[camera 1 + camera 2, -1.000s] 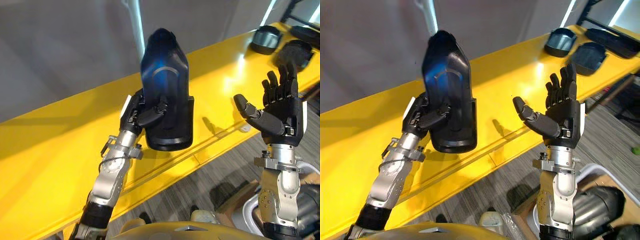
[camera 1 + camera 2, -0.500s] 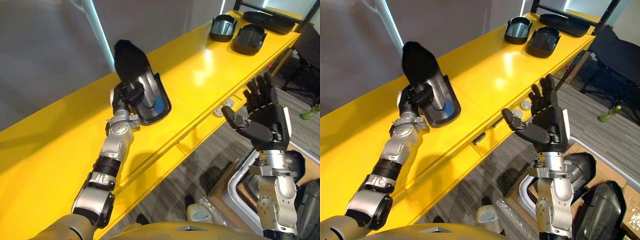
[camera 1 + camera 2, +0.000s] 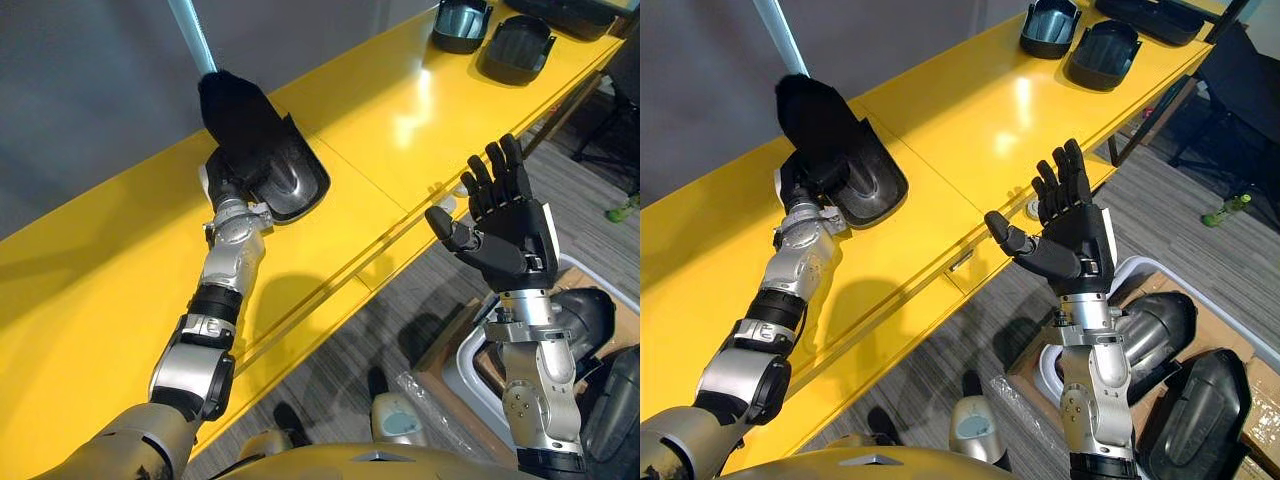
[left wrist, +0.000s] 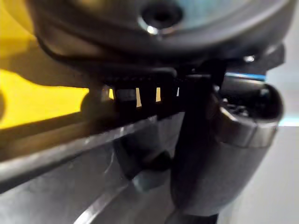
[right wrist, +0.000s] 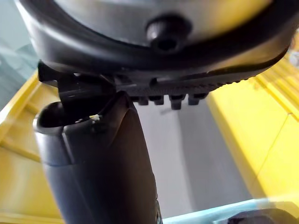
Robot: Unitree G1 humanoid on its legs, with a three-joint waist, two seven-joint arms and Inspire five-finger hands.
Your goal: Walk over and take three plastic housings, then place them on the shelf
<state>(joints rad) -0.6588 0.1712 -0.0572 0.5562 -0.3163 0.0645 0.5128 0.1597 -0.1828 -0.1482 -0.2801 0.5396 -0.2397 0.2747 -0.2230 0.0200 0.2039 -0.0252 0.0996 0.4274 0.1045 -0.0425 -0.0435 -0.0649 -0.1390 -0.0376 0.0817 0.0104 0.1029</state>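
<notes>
One housing in left robot hand

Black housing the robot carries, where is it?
The plastic housing is in the left hand, on the left of the eye views, over the yellow shelf.

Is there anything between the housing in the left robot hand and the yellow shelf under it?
Nothing visible does. The housing, held by the left robot hand, is over the yellow shelf; three other housings lie far along it.

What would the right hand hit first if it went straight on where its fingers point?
Likely bare yellow shelf, or the grey wall behind it; depth is unclear. The open right hand has nothing nearer ahead.
</notes>
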